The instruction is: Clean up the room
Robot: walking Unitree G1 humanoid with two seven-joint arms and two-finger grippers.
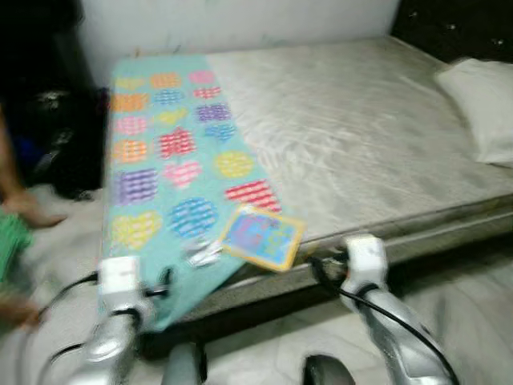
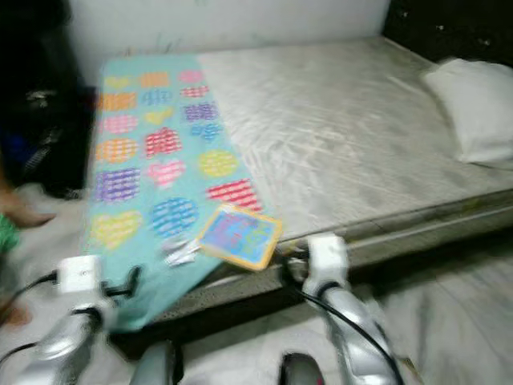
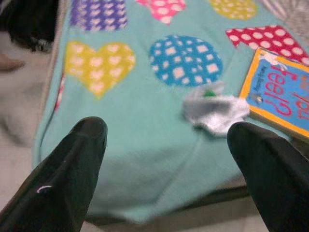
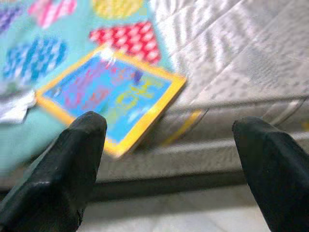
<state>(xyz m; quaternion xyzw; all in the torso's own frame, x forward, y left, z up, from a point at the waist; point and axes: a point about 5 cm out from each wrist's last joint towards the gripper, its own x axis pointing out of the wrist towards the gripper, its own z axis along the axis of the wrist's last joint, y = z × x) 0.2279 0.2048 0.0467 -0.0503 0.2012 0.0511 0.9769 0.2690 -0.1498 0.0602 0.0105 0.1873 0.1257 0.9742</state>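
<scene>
Bare grey mattress (image 1: 361,136), teal blanket with patterned hearts (image 1: 160,168) | your blue yellow-edged book (image 1: 263,237) lies at its near edge beside crumpled silver wrapper (image 3: 216,110) | left gripper (image 3: 169,145), right gripper (image 4: 169,145) wide open, empty.

Both tools (image 3: 166,140) (image 4: 169,145) raised, fingers apart

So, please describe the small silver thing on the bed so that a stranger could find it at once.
Start at the bed and find the turquoise blanket with colourful hearts and circles on its left side. Near the blanket's front edge lies a yellow-bordered blue book. The crumpled silver wrapper lies just left of it, the one shiny, shapeless item there.
</scene>
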